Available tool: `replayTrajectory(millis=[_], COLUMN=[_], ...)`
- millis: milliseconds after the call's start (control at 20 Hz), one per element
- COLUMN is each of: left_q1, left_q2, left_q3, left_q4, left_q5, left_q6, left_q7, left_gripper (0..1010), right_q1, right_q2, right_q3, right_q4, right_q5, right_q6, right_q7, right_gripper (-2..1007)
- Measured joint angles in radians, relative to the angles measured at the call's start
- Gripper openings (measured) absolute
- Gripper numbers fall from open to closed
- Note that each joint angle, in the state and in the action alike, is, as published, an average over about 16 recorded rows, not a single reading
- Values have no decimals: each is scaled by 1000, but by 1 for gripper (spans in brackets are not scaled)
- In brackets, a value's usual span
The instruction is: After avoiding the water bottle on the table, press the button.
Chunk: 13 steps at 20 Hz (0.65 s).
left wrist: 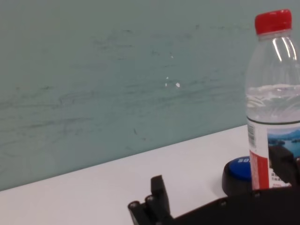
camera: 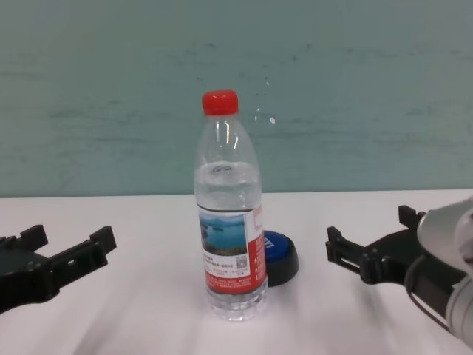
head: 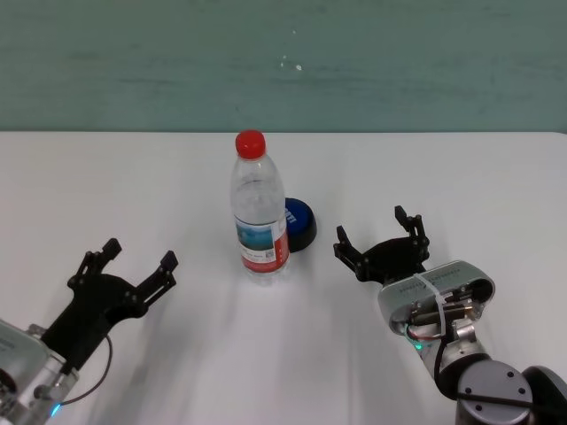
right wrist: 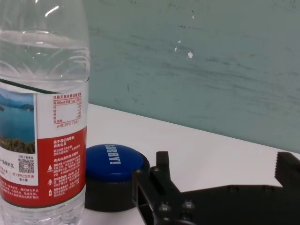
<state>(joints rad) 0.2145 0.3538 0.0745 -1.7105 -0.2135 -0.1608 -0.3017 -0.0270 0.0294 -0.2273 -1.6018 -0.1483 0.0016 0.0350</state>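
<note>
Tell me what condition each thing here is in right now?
water bottle: upright, capped, mostly full, in front of the button.
button: on the table, untouched, partly hidden by the bottle.
left gripper: open, empty, left of the bottle.
right gripper: open, empty, right of the button.

The water bottle (head: 260, 212) stands upright in front of the button (head: 298, 223), blocking a straight approach from my side. Bare desk (head: 461, 186) lies between the button and my right gripper (head: 379, 237), fingers (head: 342, 241) spread.

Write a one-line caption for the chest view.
Water bottle stands before the button; open left gripper and right gripper flank it.
</note>
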Motion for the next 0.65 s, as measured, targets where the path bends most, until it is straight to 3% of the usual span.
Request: replayTrajectory(millis=[650], left_q1=[0], left_q2=[0], left_q3=[0], left_q4=[0], left_q5=[0], left_q6=[0], left_q7=[0], left_gripper=[1010], right_q1=[0], right_q2=[0], right_q3=[0], right_q4=[0], right_q5=[0], right_q6=[1], right_q7=[0], right_gripper=[1004])
